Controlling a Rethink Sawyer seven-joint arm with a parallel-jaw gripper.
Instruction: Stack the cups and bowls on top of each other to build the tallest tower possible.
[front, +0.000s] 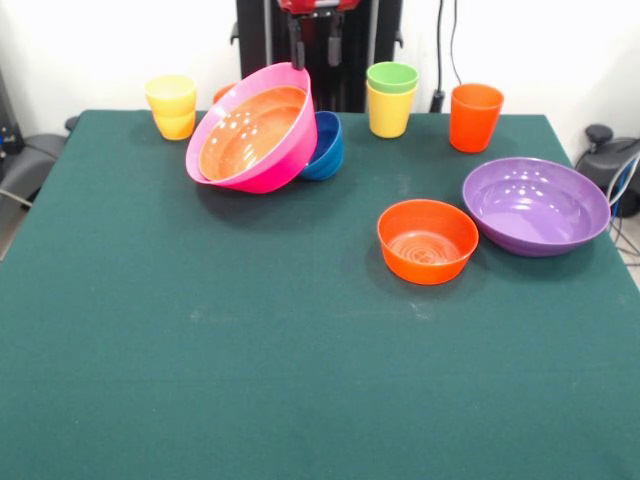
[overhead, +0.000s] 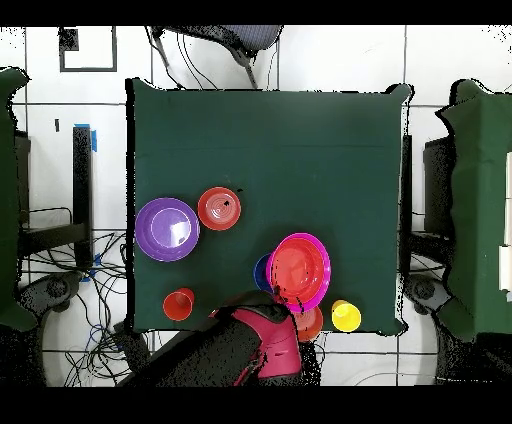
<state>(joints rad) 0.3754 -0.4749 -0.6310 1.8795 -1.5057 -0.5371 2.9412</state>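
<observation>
No tower is built yet. The pink bowl (front: 255, 135), tilted, leans against the blue bowl; the purple bowl (front: 535, 205) lies well apart from it.

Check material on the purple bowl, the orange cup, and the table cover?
Purple bowl: looks like glossy moulded plastic; sharp light glints inside. Orange cup: smooth plastic by the look, uniform colour, soft sheen. Table cover: matte dark green, probably felt or cloth; no reflections, faint scuff marks.
</observation>
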